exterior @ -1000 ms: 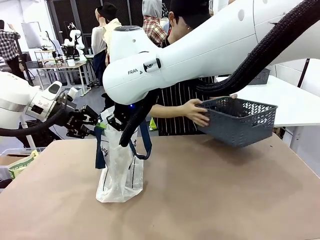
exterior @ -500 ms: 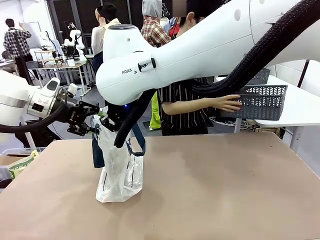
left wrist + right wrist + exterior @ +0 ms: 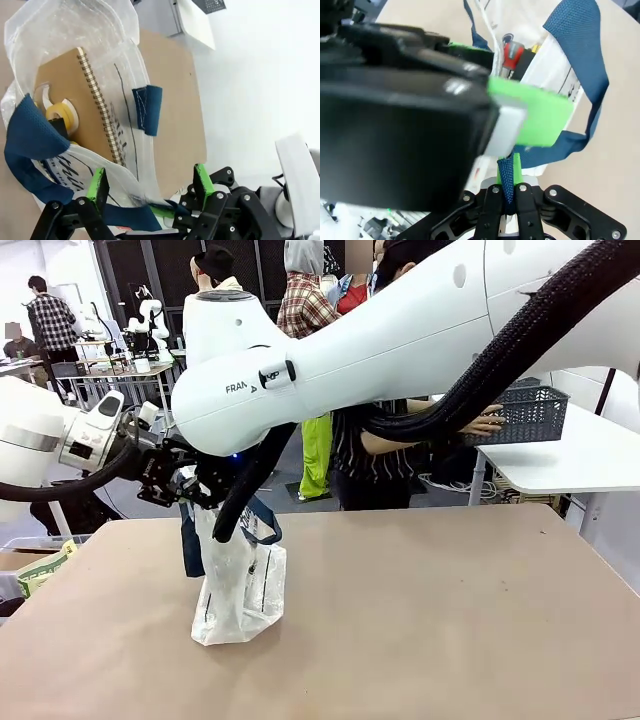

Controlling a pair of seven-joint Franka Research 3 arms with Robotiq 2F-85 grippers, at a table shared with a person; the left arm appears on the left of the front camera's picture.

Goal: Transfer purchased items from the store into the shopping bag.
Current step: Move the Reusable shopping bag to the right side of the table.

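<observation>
The brown tabletop [image 3: 420, 620] carries the shopping bag [image 3: 240, 585], which stands upright toward its left side and serves as landmark. Far beyond the bag to the right, a person's hand [image 3: 487, 423] rests on a dark grey basket [image 3: 527, 415] on a white side table [image 3: 580, 455].

Above the bag's mouth both arms meet. The right gripper [image 3: 510, 192] has its fingers pressed together on a navy strap handle [image 3: 506, 180] of the bag. The left gripper [image 3: 150, 192] sits at the bag's rim with its green-padded fingers [image 3: 96, 184] spread, the bag's film and strap lying between them; whether they grip it I cannot tell.

Inside the bag lie the purchased items: a tan spiral-bound notebook [image 3: 75, 110], a yellow tape roll [image 3: 62, 114] against it, and a red-handled tool [image 3: 512, 55].

The likely risk is the thin film: if the arms pull apart unevenly, the strap could slip free or the bag could tip and spill. The two grippers are also crowded close and could collide.
</observation>
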